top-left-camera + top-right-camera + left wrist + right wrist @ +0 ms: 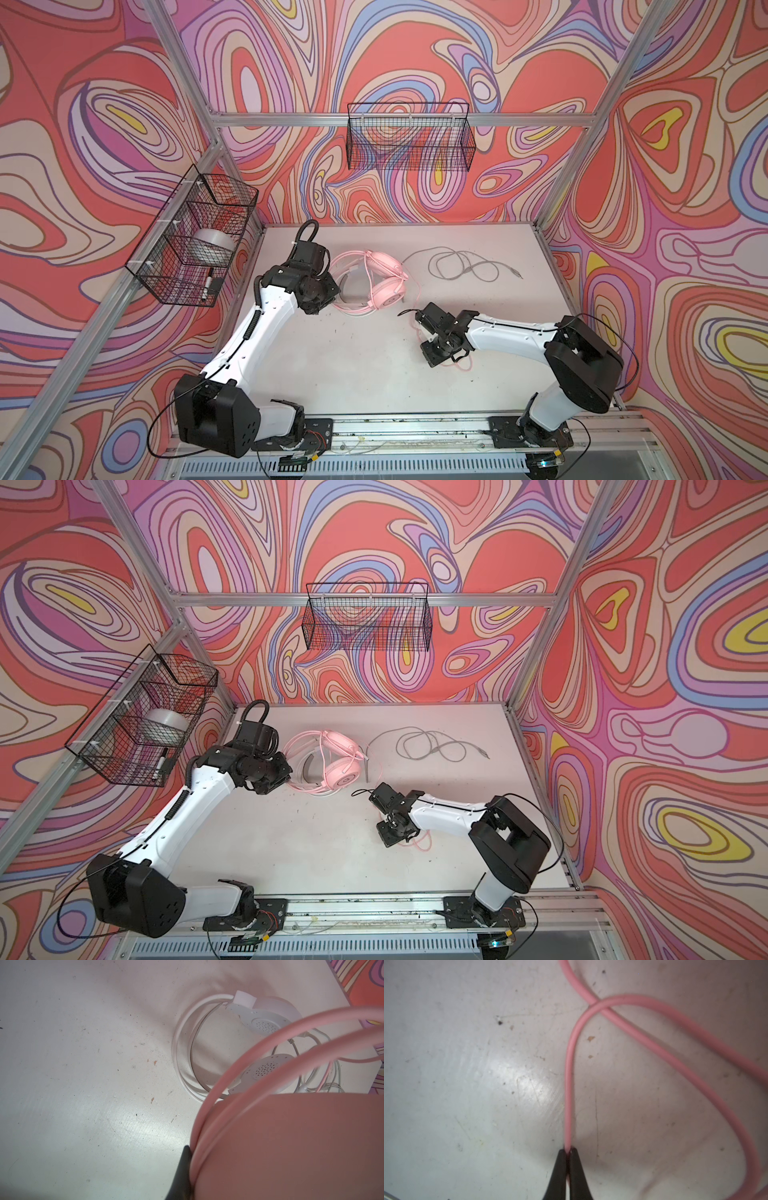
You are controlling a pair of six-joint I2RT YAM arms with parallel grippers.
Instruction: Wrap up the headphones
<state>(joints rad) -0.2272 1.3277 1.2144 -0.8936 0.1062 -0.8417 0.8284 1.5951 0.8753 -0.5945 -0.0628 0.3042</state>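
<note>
Right gripper [568, 1150] clamped tight on the pink cable [569, 1084], low over the table [353, 374]. Left gripper [326, 293] closed on the band of the pink headset [384, 278], white headset [264, 1022] tucked against it. Yank hard and that crossed loop could knot or drag both. Open table in front; grey cable [465, 266] sprawls behind.

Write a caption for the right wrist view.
Right gripper shut on thin pink cable crossing itself on scuffed white table.
</note>
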